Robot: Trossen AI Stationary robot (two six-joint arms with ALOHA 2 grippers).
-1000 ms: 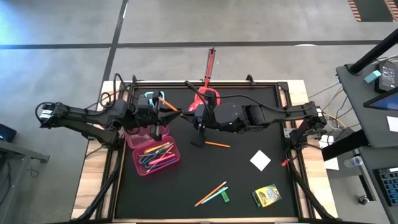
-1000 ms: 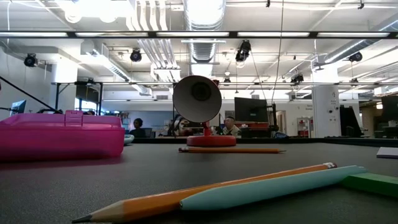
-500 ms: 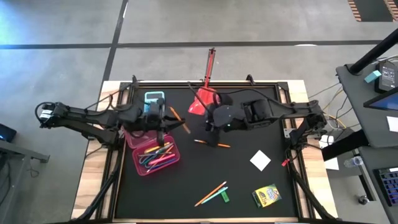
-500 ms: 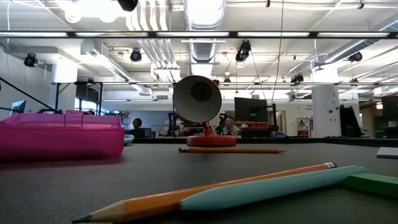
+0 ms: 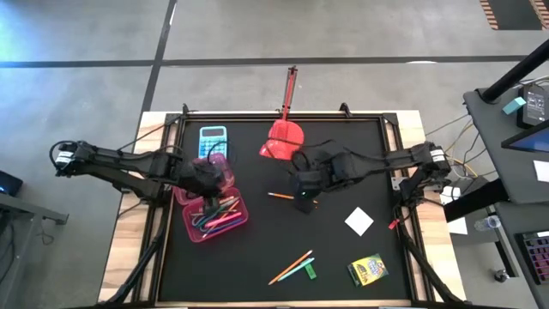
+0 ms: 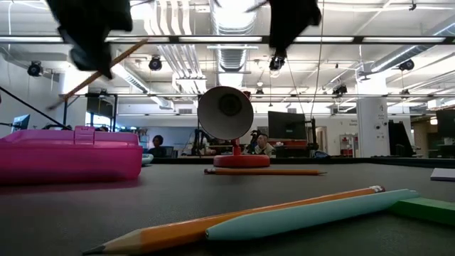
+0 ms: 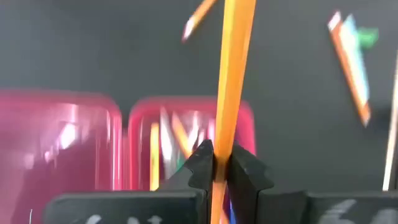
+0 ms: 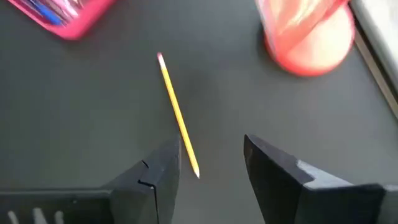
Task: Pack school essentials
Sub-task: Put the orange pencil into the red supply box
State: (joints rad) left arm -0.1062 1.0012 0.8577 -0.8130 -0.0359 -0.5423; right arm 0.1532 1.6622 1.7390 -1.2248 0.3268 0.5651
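**Pencils: one in transit to case, one under approach**

Table [image 5: 171, 266]: black mat; pink case [image 5: 212, 215] open at left-centre, part filled with pens and highlighters. Calculator [image 5: 212, 136] and red lamp [image 5: 283, 142] at far edge, not for packing.

Left gripper [image 5: 208, 175]: poised over the case's far end, jaws clamped on an orange pencil [image 7: 231, 81]; in the wrist view the shaft runs up from the fingers [image 7: 202, 165] across the case's open tray. Step in hand, as judged: delivery of this pencil. Next move calls for lowering, laying the shaft along the tray's length, then release; risk of the tip overhanging the rim if dropped tilted.

Right gripper [image 8: 208, 165]: above mid-table, jaws apart, straddling the near end of a loose pencil [image 8: 178, 116] flat on the mat. Next move, as judged: descent and closing across the thin shaft.

Unpacked as yet: white square [image 5: 359, 221], crayon box [image 5: 368, 269], pencil-and-pen pair [image 5: 292, 267] with small green piece [image 5: 310, 273] near the front edge. Scissors not made out.
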